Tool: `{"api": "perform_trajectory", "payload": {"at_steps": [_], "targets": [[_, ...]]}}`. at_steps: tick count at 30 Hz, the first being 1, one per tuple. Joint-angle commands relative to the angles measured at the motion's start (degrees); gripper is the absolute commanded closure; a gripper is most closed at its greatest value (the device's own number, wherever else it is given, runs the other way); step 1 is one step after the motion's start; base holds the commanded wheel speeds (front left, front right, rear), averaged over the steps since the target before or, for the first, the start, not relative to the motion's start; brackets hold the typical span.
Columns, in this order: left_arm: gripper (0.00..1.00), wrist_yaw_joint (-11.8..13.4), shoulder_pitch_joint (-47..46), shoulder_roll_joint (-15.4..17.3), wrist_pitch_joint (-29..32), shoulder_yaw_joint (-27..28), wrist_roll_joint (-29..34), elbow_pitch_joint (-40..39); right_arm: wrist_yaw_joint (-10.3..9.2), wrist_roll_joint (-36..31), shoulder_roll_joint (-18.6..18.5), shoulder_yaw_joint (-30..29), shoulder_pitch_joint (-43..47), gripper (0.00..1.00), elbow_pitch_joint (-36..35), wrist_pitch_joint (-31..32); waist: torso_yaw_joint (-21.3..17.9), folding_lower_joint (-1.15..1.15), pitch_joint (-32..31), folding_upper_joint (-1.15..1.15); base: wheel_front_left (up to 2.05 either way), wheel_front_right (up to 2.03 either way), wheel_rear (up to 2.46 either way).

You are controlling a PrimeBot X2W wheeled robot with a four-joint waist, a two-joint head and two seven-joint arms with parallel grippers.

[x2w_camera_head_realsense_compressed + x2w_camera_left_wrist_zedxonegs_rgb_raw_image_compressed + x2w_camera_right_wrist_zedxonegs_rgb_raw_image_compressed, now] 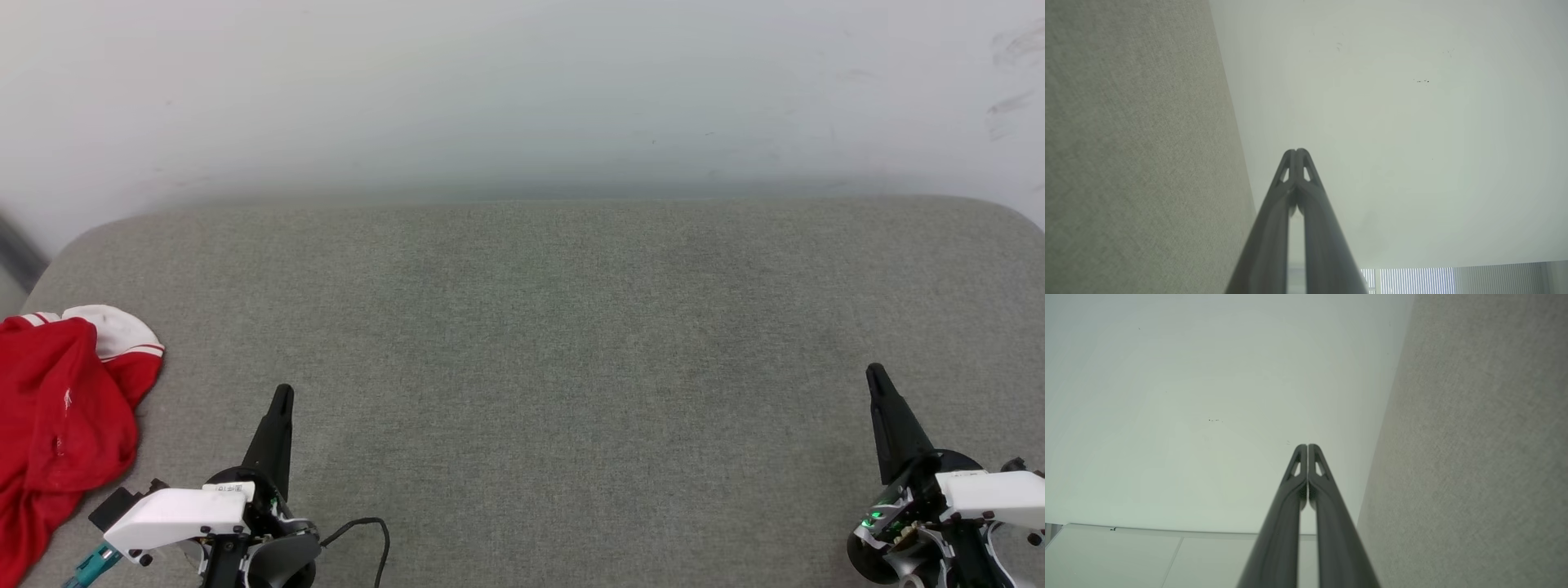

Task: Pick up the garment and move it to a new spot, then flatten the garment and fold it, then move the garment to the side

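Observation:
The garment point(61, 416) lies crumpled at the far left edge of the grey cloth-covered table point(539, 343), red with a white sleeve and striped trim at its top. My left gripper point(282, 394) stands at the lower left, shut and empty, a short way right of the garment and apart from it. At the lower right my right gripper point(875, 372) is also shut and empty. In the left wrist view the left gripper point(1296, 152) has its tips pressed together. The right wrist view shows the right gripper point(1307, 446) the same way.
A pale wall point(522, 90) rises behind the table's far edge. A black cable point(371, 531) loops by the left wrist. The table's rounded corners sit at the far left and far right.

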Motion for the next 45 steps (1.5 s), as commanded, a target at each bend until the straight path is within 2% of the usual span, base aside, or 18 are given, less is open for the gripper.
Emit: {"api": "perform_trajectory", "payload": {"at_steps": [1,41,42,43,44,45], "targets": [[1.0,-0.14,-0.27,-0.07,0.1,0.12,-0.1,-0.03,-0.02,0.23,0.16,0.05,-0.6,1.0,0.05,-0.02,0.0,0.0,0.0,0.0,0.0,0.0,0.0],[1.0,-0.14,-0.27,-0.07,0.1,0.12,-0.1,-0.03,-0.02,0.23,0.16,0.05,-0.6,1.0,0.05,-0.02,0.0,0.0,0.0,0.0,0.0,0.0,0.0],[0.0,0.0,0.0,0.0,-0.01,-0.01,0.0,-0.01,0.0,0.0,0.0,0.0,0.0,0.0,-0.01,-0.01,0.0,0.0,0.0,0.0,0.0,0.0,0.0],[1.0,0.01,0.09,-0.02,-0.03,-0.1,-0.01,0.24,0.0,-0.01,0.0,0.0,0.12,1.0,0.21,-0.03,0.0,0.0,0.0,0.0,0.0,0.0,0.0],[0.0,0.02,0.43,-0.07,-0.07,-0.2,-0.01,0.67,-0.01,-0.01,0.03,0.01,0.5,0.0,0.67,-0.04,0.0,0.0,0.0,0.0,0.0,0.0,0.0],[0.0,0.02,0.54,-0.09,-0.23,-0.52,-0.02,0.73,-0.01,0.0,0.04,0.01,0.69,0.0,0.69,-0.15,-0.01,0.0,0.01,0.0,0.0,0.0,0.0]]}}
